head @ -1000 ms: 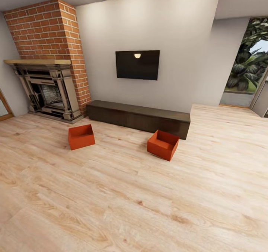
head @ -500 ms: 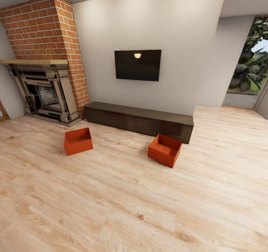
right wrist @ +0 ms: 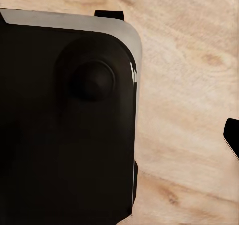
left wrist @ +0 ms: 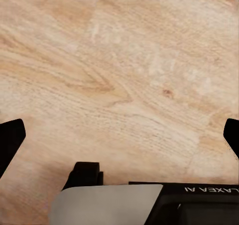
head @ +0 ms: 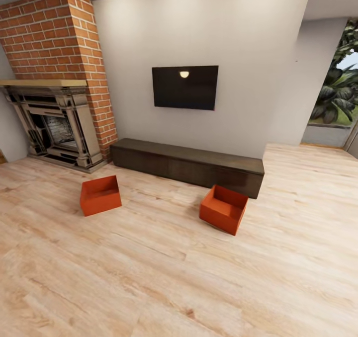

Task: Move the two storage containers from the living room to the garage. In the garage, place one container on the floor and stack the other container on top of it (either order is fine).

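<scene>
Two orange-red storage containers stand on the living room's light wood plank floor, both upright with open tops. The left container (head: 101,195) sits in front of the brick fireplace (head: 54,113). The right container (head: 223,209) sits just before the right end of the long dark cabinet (head: 186,165), turned at an angle. My left gripper (left wrist: 119,138) is open over bare planks, its black fingertips (left wrist: 10,140) far apart and holding nothing. My right gripper (right wrist: 122,138) shows one fingertip (right wrist: 232,135) at the frame edge, spread wide, beside a black part of my own body (right wrist: 64,120).
A black TV (head: 185,87) hangs on the pale wall above the cabinet. At the right, a glass opening (head: 335,98) looks out on green plants. Wide wood floor lies between me and the containers.
The whole head view has shifted: the camera has come closer to the wall and containers, which now look larger. The containers themselves have not moved.
</scene>
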Robot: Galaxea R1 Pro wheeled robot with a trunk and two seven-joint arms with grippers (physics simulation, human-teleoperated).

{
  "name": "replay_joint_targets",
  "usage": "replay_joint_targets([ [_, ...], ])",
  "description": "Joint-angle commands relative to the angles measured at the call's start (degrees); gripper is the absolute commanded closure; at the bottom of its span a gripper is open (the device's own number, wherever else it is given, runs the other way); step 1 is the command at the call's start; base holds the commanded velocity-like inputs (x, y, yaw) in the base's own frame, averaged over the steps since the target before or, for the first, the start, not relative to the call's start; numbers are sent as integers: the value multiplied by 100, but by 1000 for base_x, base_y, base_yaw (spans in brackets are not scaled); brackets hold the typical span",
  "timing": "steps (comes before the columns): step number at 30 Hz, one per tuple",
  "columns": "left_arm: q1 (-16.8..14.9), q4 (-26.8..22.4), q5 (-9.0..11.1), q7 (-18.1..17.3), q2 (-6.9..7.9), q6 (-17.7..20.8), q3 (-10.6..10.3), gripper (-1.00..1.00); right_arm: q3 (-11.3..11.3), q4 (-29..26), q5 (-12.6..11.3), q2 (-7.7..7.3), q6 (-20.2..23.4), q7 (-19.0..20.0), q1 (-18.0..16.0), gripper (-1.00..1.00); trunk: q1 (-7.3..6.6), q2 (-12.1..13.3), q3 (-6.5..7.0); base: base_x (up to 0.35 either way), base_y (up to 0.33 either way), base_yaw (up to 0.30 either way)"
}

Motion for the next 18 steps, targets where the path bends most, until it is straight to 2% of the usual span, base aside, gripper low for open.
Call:
replay_joint_targets([
  [1,-4,5,52,22,-1,-20,-50,-100,4,-1,5,-1,-3,3,-2,-100,3,-2,-5,334,96,0],
  [18,-4,5,52,22,0,-21,-51,-100,4,-1,5,-1,-3,3,-2,-100,3,-2,-5,320,120,0],
])
